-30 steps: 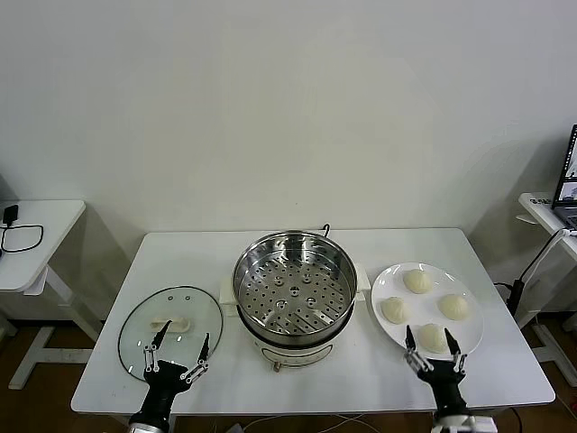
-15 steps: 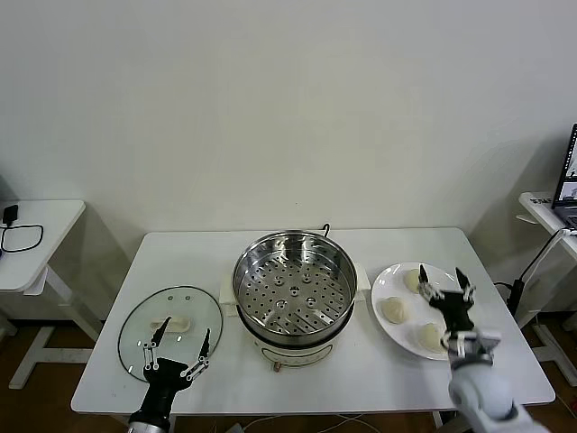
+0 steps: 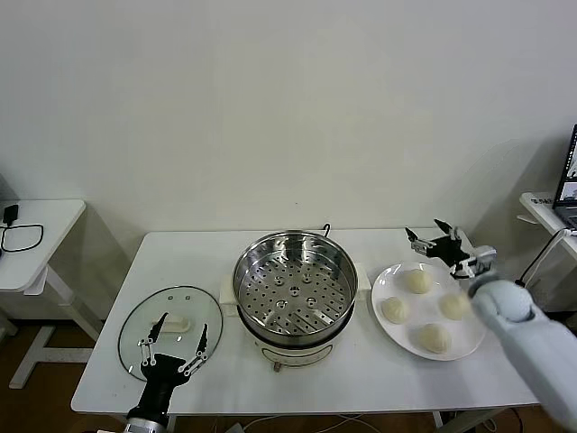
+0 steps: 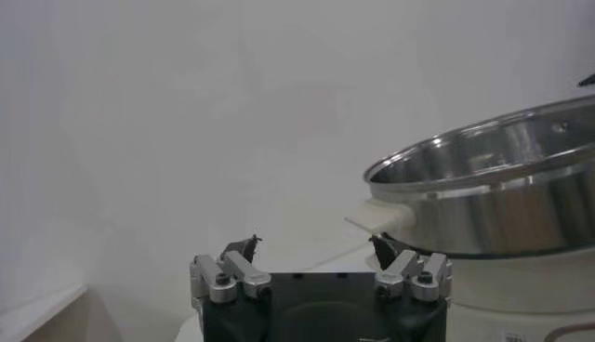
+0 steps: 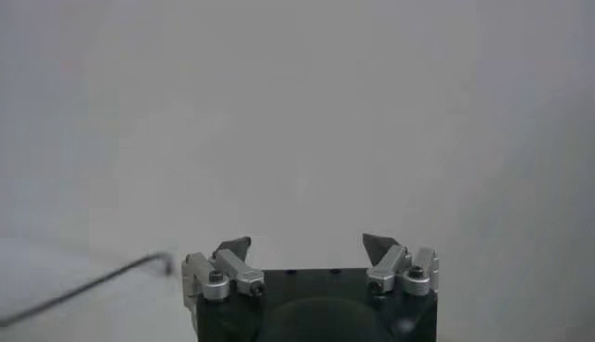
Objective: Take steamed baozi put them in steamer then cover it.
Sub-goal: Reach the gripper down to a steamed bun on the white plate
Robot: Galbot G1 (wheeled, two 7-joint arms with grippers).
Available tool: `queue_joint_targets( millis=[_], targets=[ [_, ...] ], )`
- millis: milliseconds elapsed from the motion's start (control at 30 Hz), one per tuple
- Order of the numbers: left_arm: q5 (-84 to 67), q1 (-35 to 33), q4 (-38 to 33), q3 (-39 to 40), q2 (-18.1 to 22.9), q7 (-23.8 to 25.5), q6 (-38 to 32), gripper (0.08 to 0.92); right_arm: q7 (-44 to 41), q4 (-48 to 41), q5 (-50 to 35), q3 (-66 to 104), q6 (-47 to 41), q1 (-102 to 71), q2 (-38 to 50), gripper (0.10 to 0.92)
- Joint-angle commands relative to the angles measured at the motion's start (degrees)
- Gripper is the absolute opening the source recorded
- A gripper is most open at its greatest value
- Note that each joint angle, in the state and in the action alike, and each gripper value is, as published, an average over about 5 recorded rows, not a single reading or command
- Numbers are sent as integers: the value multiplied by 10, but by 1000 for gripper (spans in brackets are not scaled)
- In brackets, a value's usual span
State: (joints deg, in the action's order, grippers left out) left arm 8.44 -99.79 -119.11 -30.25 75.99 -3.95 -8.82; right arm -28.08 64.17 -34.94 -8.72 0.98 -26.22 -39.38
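Inventory as I viewed it from the remote station:

1. White table (image 3: 361, 379): carried every item listed below.
2. Steamer (image 3: 294, 287): stood at the table's centre on its white base, uncovered; the perforated tray inside was bare. Its steel rim also showed in the left wrist view (image 4: 493, 181).
3. Cover (image 3: 171, 329): lay flat on the table to my left of the steamer, white handle up, apart from the pot.
4. White plate (image 3: 383, 289): sat on my right of the steamer, just beside it.
5. Steamed baozi (image 3: 417, 281): four of them rested on the plate, none touching another, none lifted.
6. Right gripper (image 3: 437, 242): hung in the air above the far edge of the plate, over the rearmost bun; I saw its fingers spread wide and holding nothing. Same spread in its own wrist view (image 5: 307, 245).
7. Left gripper (image 3: 175, 344): hung raised at the near edge of the table, over the near rim of the cover, fingers wide apart, grasping nothing (image 4: 314, 246).
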Motion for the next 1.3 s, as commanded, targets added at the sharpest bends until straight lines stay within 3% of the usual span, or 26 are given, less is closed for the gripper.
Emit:
queue_joint_targets(
  millis=[33,233,533,1300],
  targets=[
    [-1,1,0,-2,1,-1,3,823,-363,-197,153,-205,5,248,16,823],
    [-6,1,-6,-7,2,-2,8,823,-457,-262,324,-225,28,311,-54,823],
    [-10,-1,-3,-14,2,-4,7,823,-494,-321,495,-216,73,333,-146,823],
    [-12,-1,3,-17,6,-10,3,823,-402,-367,603,-188,111,286,-201,823]
  ],
)
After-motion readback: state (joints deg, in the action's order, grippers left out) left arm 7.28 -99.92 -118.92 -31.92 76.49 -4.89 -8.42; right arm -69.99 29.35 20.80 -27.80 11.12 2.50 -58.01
